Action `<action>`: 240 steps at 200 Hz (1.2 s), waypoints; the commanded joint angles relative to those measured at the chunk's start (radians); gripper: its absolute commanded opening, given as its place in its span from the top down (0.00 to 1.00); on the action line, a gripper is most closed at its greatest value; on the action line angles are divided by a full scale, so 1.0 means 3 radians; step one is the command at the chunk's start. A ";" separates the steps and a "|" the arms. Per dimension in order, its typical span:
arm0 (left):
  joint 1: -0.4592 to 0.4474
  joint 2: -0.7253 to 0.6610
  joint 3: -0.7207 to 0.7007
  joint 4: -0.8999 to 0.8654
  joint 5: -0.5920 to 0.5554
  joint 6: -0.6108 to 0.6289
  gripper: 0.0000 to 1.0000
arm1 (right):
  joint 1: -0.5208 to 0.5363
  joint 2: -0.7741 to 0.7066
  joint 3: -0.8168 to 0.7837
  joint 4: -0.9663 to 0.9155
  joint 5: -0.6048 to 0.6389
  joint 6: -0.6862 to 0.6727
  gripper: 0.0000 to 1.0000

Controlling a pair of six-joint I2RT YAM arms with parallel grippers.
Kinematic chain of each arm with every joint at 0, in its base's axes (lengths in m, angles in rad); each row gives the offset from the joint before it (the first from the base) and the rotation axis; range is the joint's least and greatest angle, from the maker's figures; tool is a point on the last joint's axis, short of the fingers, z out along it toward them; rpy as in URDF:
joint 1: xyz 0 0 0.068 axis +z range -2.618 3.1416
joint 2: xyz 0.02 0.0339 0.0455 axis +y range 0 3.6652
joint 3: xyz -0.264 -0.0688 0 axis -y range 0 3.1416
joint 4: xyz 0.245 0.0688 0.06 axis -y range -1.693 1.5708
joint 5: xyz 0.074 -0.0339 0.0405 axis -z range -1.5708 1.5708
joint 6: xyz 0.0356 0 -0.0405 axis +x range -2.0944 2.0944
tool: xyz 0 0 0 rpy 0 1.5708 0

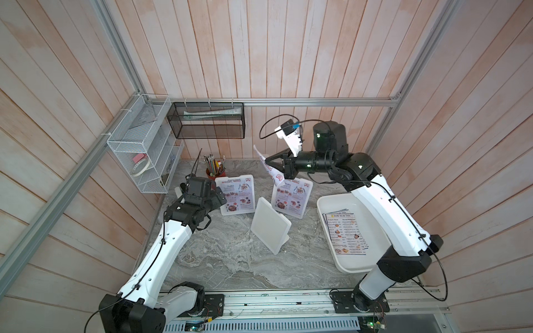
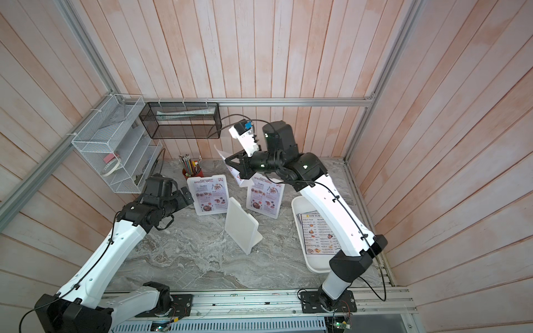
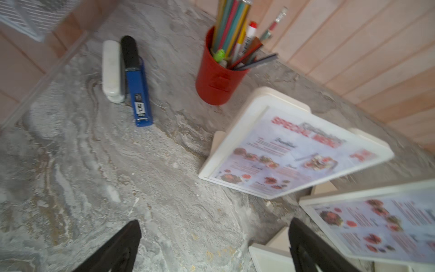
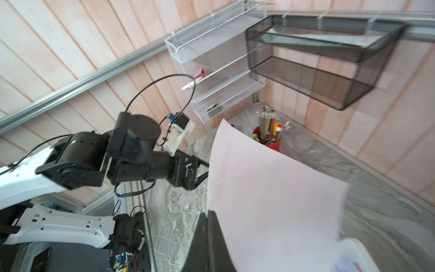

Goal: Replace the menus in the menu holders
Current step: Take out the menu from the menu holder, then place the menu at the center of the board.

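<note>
Three white menu holders stand on the marble table in both top views. The left holder and the right holder each show a red-headed Special Menu. The middle holder turns its blank white back to the camera. My right gripper is shut on a loose Special Menu sheet, held curled in the air above the right holder. My left gripper hangs open and empty just left of the left holder.
A white tray at the right holds Dim Sum Inn menus under my right arm. At the back left stand a red pencil cup, a blue stapler and a white stapler. A white wire shelf and a black mesh basket hang on the walls.
</note>
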State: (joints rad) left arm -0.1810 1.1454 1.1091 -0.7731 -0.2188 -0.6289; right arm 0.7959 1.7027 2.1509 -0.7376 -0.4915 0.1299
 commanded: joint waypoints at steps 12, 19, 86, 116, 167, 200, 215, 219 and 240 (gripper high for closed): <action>0.0597 -0.0116 0.0037 -0.0051 -0.0031 -0.0128 0.00 | 0.0466 0.0326 0.0182 -0.0089 -0.0167 -0.0044 1.00; 0.0716 -0.0118 0.0024 -0.0032 0.0022 -0.0132 0.00 | 0.0545 0.0366 0.0184 -0.0071 -0.0213 -0.0032 1.00; 0.1018 0.0065 0.0099 0.0062 0.0022 -0.0031 0.00 | 0.0671 0.0458 -0.0134 -0.0005 -0.0591 -0.0020 1.00; 0.1023 0.0087 0.0092 0.0095 0.0026 -0.0029 0.00 | 0.0629 0.0741 -0.0529 0.0026 -0.0712 -0.0461 1.00; 0.1176 0.0094 0.0006 0.0139 0.0100 -0.0041 0.00 | 0.0776 0.1372 -0.0674 0.0447 -0.0102 -0.0897 1.00; 0.1182 0.0113 0.0001 0.0169 0.0133 -0.0056 0.00 | 0.0844 0.1741 -0.0560 0.0664 0.0436 -0.1012 1.00; 0.1179 0.0127 0.0015 0.0193 0.0158 -0.0044 0.00 | 0.0846 0.1872 -0.0414 0.0654 0.0674 -0.1024 0.87; 0.1181 0.0127 0.0014 0.0195 0.0169 -0.0041 0.00 | 0.0849 0.1897 -0.0371 0.0639 0.0737 -0.1021 0.82; 0.1177 0.0113 0.0020 0.0221 0.0279 0.0012 0.00 | 0.0851 0.1910 -0.0158 0.0471 0.0873 -0.1045 0.70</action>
State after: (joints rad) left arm 0.1699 1.1763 1.1091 -0.7326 -0.1787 -0.6472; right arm 1.0534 2.2787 2.0117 -0.5926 -0.3454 -0.1589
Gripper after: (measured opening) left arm 0.999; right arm 0.249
